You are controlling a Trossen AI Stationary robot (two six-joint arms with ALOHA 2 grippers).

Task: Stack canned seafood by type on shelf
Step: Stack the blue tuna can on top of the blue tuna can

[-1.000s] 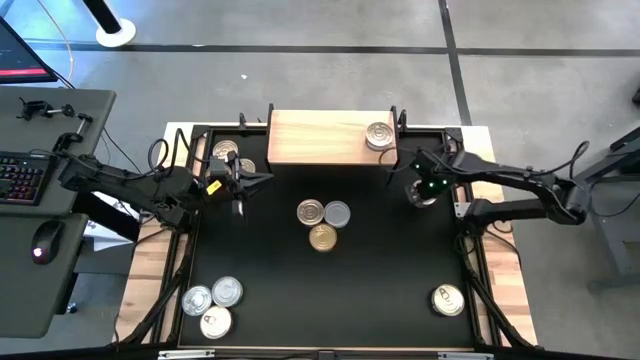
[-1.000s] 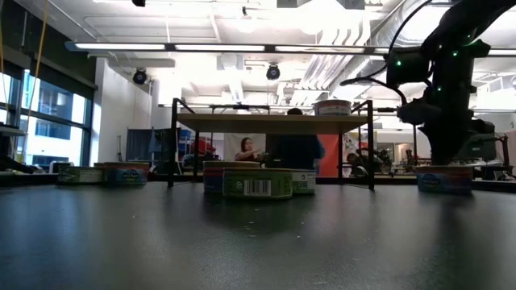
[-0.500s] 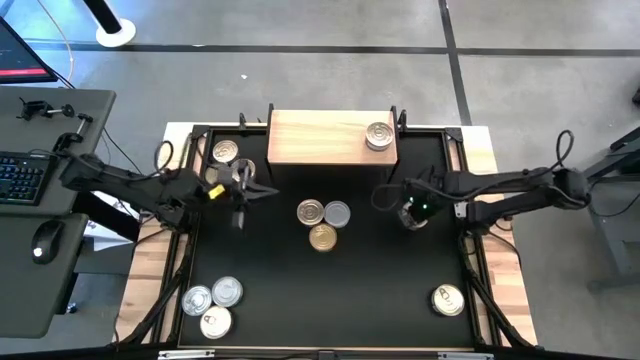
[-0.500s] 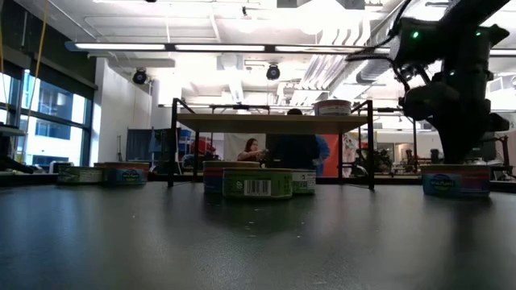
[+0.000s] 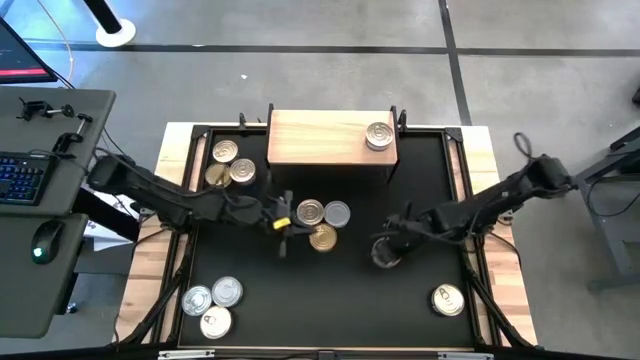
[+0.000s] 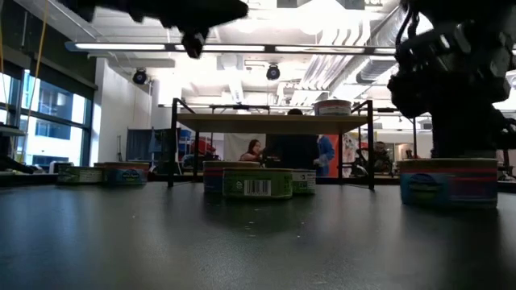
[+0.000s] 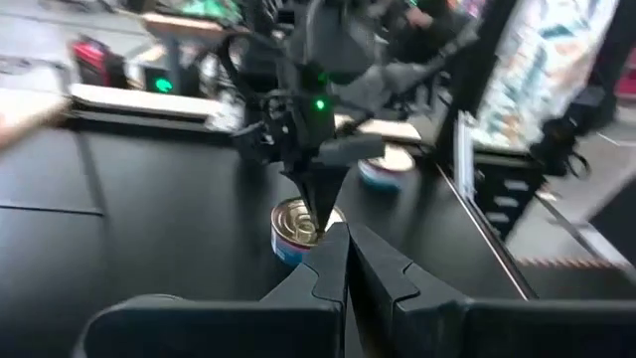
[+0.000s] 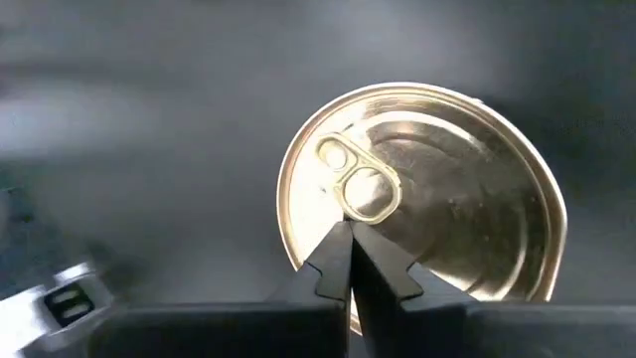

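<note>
A gold-topped tin (image 8: 427, 219) stands flat on the black table right of the middle (image 5: 384, 259); it looms large in the low view (image 6: 448, 183). My right gripper (image 8: 350, 237) is shut, its tips on that tin's lid. My left gripper (image 5: 283, 224) is shut and hovers high above the table (image 6: 193, 39), just left of three tins (image 5: 322, 222) grouped at the middle. The pale wood shelf (image 5: 320, 140) stands at the far edge with one silver-topped tin (image 5: 379, 136) on its right end. My right gripper rests its shut fingertips (image 8: 338, 244) on the gold lid, right beside the pull tab (image 8: 363, 194); whether they catch in the tab's ring I cannot tell. The fingers come from above, slanting down from the table's right. The tin stays upright with its base on the table.
Three tins (image 5: 228, 165) sit at the far left beside the shelf, three more (image 5: 213, 305) at the near left corner, and one (image 5: 448, 300) at the near right. A desk with keyboard and mouse (image 5: 40, 240) lies left of the table. People show in the room behind (image 6: 254, 149).
My right gripper has swung from beside the shelf's right leg toward the near edge and the table's middle, staying shut, and the gold-topped tin has slid along the table with it. My left gripper has reached from the far left toward the middle tins and come lower.
</note>
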